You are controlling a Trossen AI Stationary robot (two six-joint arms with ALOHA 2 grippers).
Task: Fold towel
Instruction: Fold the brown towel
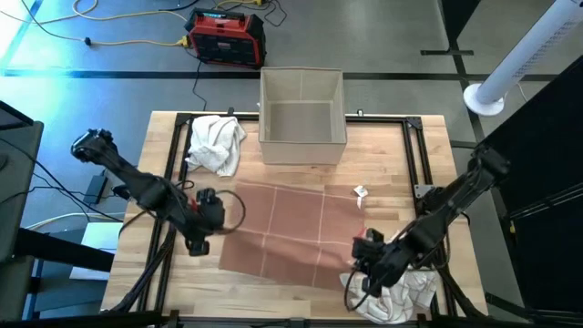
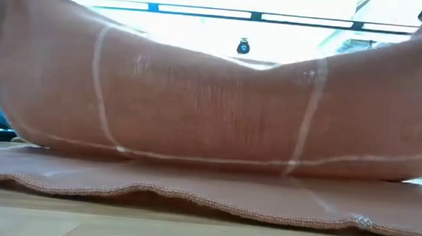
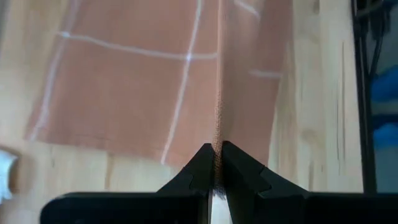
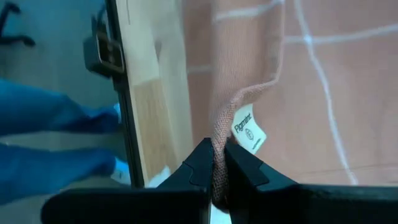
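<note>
High view: we see the salmon-pink towel (image 1: 291,232) with thin white grid lines spread across the middle of the wooden table (image 1: 392,155), reaching toward the near edge. The left gripper (image 1: 202,228) sits at the towel's left edge, and the right gripper (image 1: 367,258) at its near right corner. A tan open box (image 1: 301,117) stands at the middle of the far edge, a crumpled white cloth (image 1: 215,143) lies near the far left corner, and a second white cloth (image 1: 407,293) lies at the near right corner, just beside the right gripper. A small white scrap (image 1: 361,192) rests on the wood just off the towel's right edge. A black frame (image 1: 421,159) borders the table, and a red and black case (image 1: 226,36) stands on the floor beyond the far edge.

Left wrist view: we find the left gripper's fingers (image 3: 198,171) pressed together on a raised fold of the towel's edge (image 3: 217,124).

Right wrist view: we find the right gripper's fingers (image 4: 200,163) likewise clamped on a bunched corner of the towel, with a white label (image 4: 249,129) hanging just beside them.

Low view: we see the towel lifted at both ends and sagging in the middle, its lower part lying flat on the table.
</note>
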